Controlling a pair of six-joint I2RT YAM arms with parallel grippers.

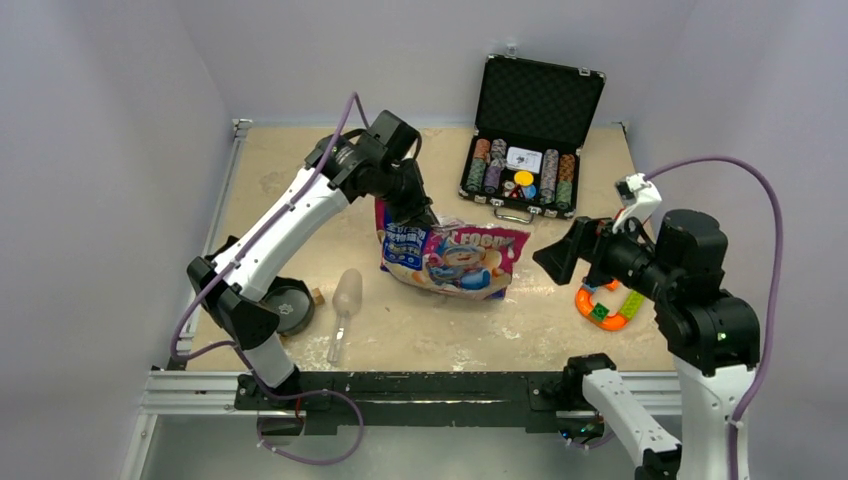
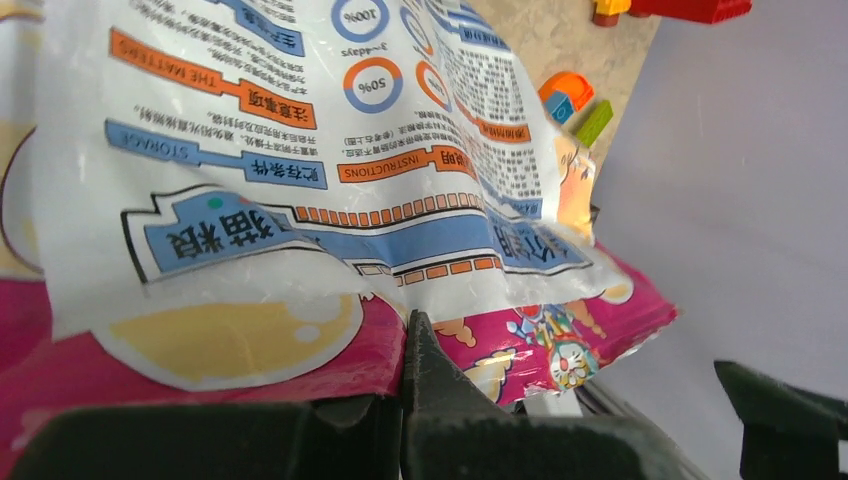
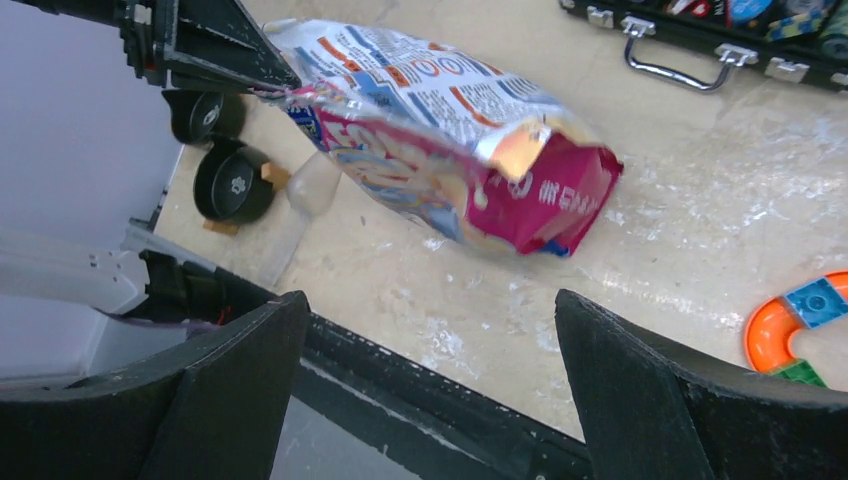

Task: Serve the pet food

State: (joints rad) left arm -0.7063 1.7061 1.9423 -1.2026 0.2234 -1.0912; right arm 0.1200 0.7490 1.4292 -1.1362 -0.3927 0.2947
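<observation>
your left claw pinches the far left corner of the pet food bag, which hangs above mid table with its long axis running right and slightly near, so its foil-lined end points at your right claw, spread wide and empty just beyond it.

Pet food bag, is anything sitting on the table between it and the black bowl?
Yes. A clear scoop lies on the table between the pet food bag and the black bowl, and a small wooden block sits at the bowl's edge on that side. The left arm also crosses above part of the bowl.
</observation>
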